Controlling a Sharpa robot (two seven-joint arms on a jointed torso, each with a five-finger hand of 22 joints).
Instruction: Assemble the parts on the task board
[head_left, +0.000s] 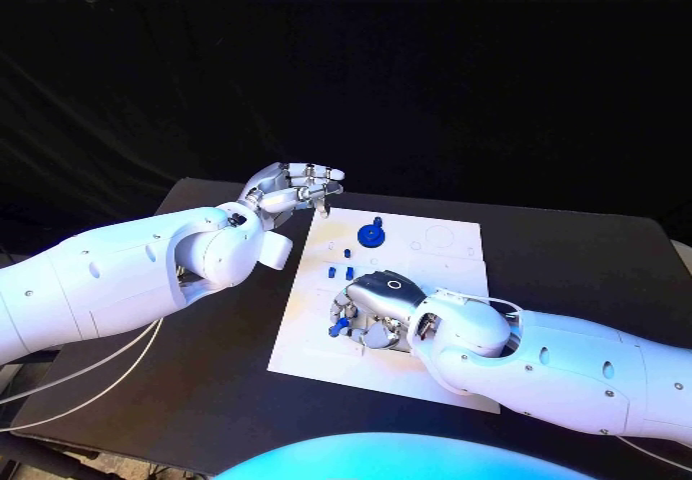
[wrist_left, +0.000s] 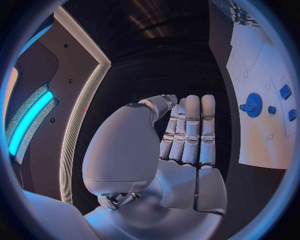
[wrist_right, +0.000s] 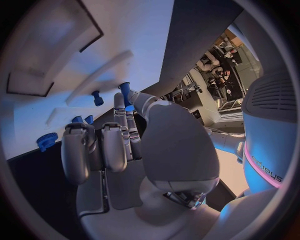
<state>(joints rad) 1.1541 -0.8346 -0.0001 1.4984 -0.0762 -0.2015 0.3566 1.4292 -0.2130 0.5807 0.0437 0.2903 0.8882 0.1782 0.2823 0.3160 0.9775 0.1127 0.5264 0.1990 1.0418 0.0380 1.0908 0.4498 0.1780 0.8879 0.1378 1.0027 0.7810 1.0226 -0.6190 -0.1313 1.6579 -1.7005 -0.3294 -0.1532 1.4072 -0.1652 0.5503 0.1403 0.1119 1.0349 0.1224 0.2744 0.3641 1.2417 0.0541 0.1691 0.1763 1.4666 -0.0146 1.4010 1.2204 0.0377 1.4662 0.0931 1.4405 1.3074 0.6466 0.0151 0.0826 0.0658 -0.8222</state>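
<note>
The flat white task board (head_left: 433, 300) lies in the middle of the black counter (head_left: 216, 330). On it, toward the far side, a round blue toothed gear (head_left: 372, 235) stands in place, and several small blue pegs (head_left: 340, 270) sit just nearer the robot.

The right hand (head_left: 378, 305) is down over the near-left part of the board. In the right wrist view its fingers (wrist_right: 94, 150) curl downward, and one fingertip and the thumb meet at a small blue post-shaped part (wrist_right: 124, 91). Whether that part is truly pinched or only touched, I cannot tell. A flanged blue part (wrist_right: 45, 141) lies near the board's edge, apart from the fingers.

The left hand (head_left: 293, 187) hangs above the counter just off the board's far-left corner, fingers straight and side by side, holding nothing.

The step in hand looks like seating or picking a small part. To do it well, the right hand should keep the part upright, press straight down rather than sideways, and avoid nudging the neighbouring pegs. The left hand could steady the board's edge should it slide.
</note>
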